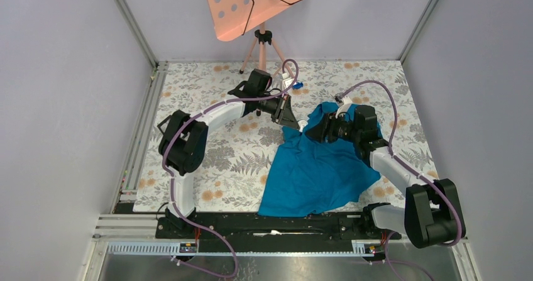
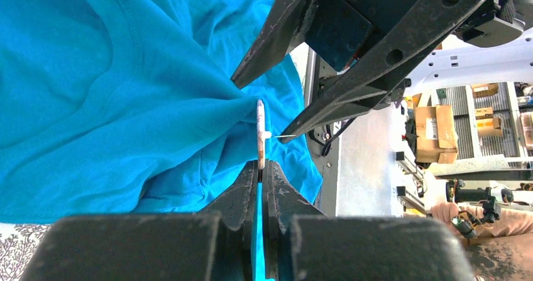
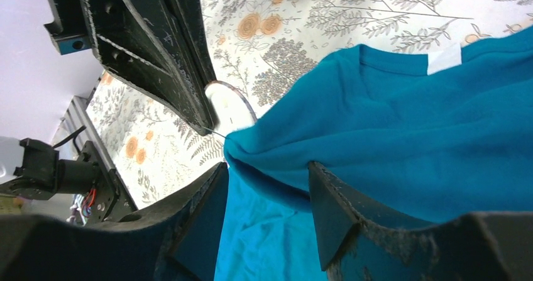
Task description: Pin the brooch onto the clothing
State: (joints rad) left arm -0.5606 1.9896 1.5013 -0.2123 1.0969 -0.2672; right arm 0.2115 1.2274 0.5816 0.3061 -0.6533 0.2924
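Observation:
The teal T-shirt [image 1: 317, 171] lies on the floral table, its upper part bunched up between the two grippers. My left gripper [image 2: 261, 165] is shut on the rim of the brooch [image 2: 260, 133], a pale disc seen edge-on, with a thin pin sticking out sideways. The disc presses against a raised fold of shirt [image 2: 188, 99]. In the right wrist view the brooch [image 3: 231, 104] shows its white face beside the shirt fold [image 3: 377, 124]. My right gripper [image 3: 267, 168] is open, jaws apart, with the fold in front of them. Both grippers meet in the top view, left [image 1: 295, 122], right [image 1: 317, 130].
A tripod with an orange perforated board [image 1: 261, 4] stands at the back. A tiny blue lump [image 1: 298, 85] lies behind the left arm. The floral cloth [image 1: 220, 149] covers the table; grey walls and rails enclose it.

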